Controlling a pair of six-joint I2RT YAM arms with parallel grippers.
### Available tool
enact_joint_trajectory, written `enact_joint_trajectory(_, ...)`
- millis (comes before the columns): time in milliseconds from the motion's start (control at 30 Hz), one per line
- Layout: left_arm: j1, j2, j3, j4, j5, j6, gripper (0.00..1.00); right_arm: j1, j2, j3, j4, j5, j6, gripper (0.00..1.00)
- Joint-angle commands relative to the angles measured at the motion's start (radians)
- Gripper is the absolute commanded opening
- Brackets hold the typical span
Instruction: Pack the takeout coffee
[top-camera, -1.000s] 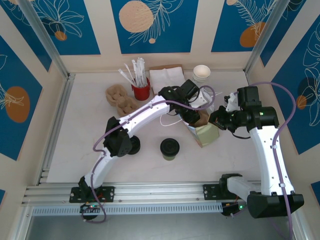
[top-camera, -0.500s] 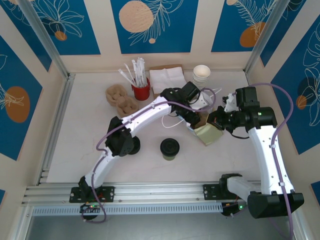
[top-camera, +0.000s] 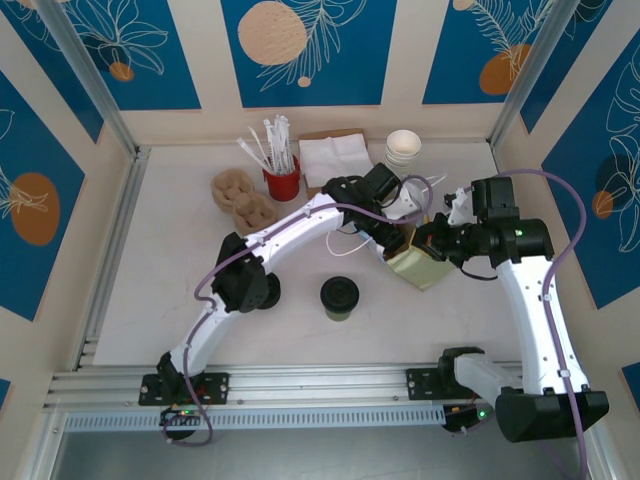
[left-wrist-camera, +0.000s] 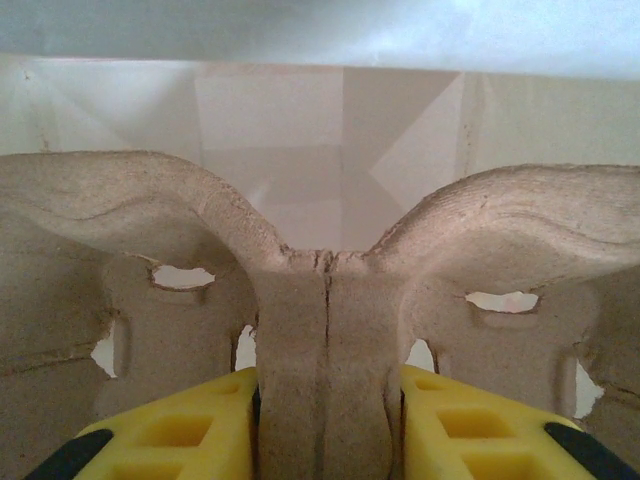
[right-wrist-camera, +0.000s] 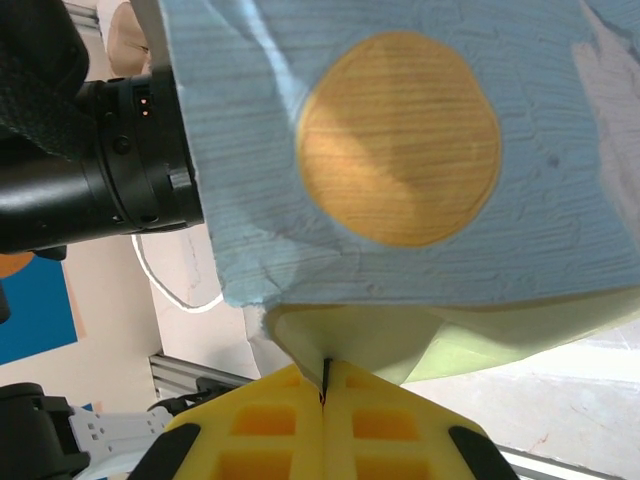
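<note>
Takeout coffee (top-camera: 340, 296) stands upright on the surface (top-camera: 180, 270), black lid up, out in the open near the front, well apart from both arms. Over to the right of it, the action is at the paper bag (top-camera: 425, 265): it leans tilted, mouth turned toward the left arm. The right end effector (right-wrist-camera: 325, 385) has its yellow fingers pressed together on the bag's pale green edge, blue paper with an orange circle spread above them. The left end effector (left-wrist-camera: 328, 400) pinches the centre ridge of a pulp cup carrier (left-wrist-camera: 150, 210), one finger on each side, pale creased paper walls beyond it. At the back: a red cup (top-camera: 282, 183) of stirrers, napkins (top-camera: 330, 155), stacked white paper cups (top-camera: 403, 148).
</note>
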Motion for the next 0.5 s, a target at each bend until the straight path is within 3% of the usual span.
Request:
enact_joint_trajectory(0, 0.002, -0.049, -0.038, 0.008, 0.028, -0.013, 0.35, -0.004, -0.028, 0.0, 0.036, -0.074, 0.033, 0.04)
enact_joint_trajectory(467, 0.024, -0.124, -0.042, -0.095, -0.009, 0.047, 0.35, -0.092, -0.102, -0.111, 0.226, -0.302, 0.227, 0.0)
